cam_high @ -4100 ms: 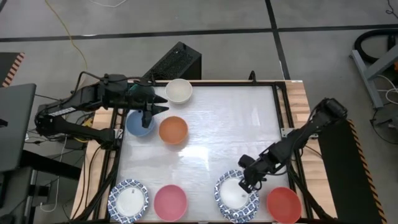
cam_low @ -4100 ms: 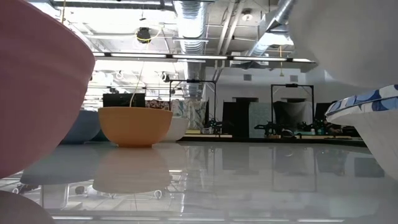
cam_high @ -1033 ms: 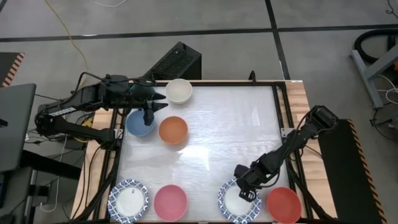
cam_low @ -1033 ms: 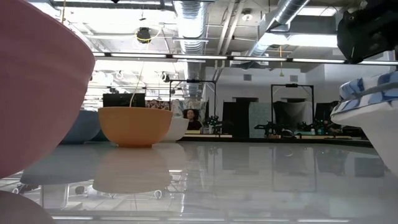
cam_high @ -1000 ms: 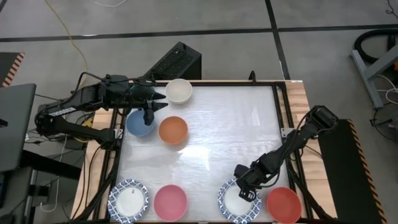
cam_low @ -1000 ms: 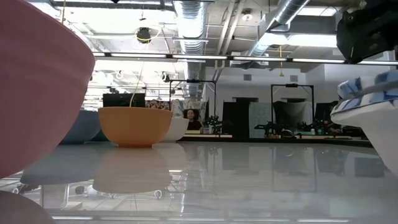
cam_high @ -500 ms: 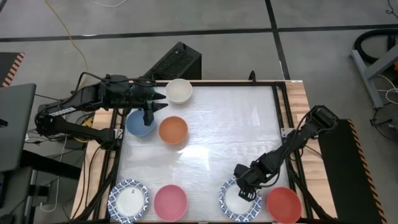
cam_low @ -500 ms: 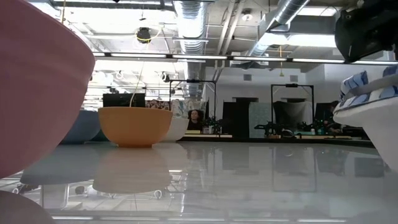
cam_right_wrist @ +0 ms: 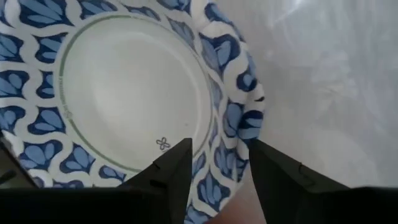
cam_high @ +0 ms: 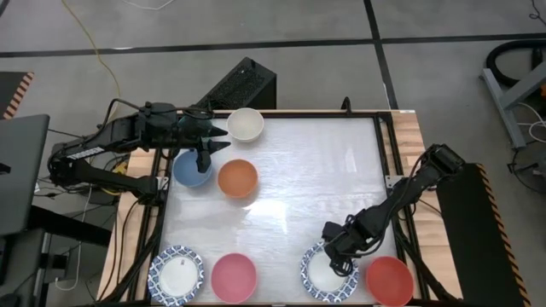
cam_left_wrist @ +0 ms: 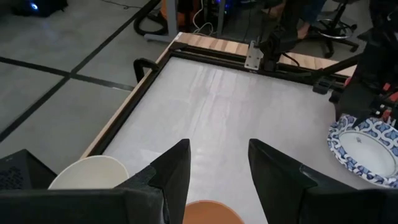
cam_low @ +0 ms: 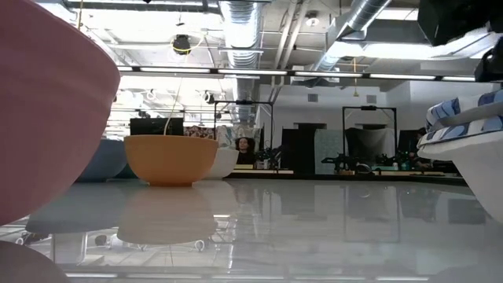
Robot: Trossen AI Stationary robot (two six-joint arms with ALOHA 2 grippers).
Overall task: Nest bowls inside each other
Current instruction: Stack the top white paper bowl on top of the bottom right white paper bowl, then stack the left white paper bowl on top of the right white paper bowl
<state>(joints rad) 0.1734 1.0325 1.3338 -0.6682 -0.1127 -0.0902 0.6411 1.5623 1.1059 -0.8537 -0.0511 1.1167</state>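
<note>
A blue-and-white patterned-rim bowl [cam_high: 327,273] [cam_right_wrist: 130,93] sits near the table's front edge, right of centre. In the low view two patterned rims [cam_low: 465,119] lie one inside the other. My right gripper [cam_high: 339,252] [cam_right_wrist: 217,165] hangs open just above its far rim, pointing down and touching nothing. My left gripper [cam_high: 217,141] [cam_left_wrist: 217,165] waits open at the far left, raised above the blue bowl [cam_high: 192,169] and the orange bowl [cam_high: 237,177], beside the cream-white bowl [cam_high: 246,124].
A red bowl [cam_high: 390,280] stands right of the patterned bowl. A pink bowl [cam_high: 233,275] and a second patterned bowl [cam_high: 177,273] stand at the front left. The table's middle [cam_high: 316,179] is bare. A black frame rail [cam_high: 381,153] edges the table.
My right gripper has let go of the patterned bowl's rim. The bowl stays where it was, resting in the one beneath it.
</note>
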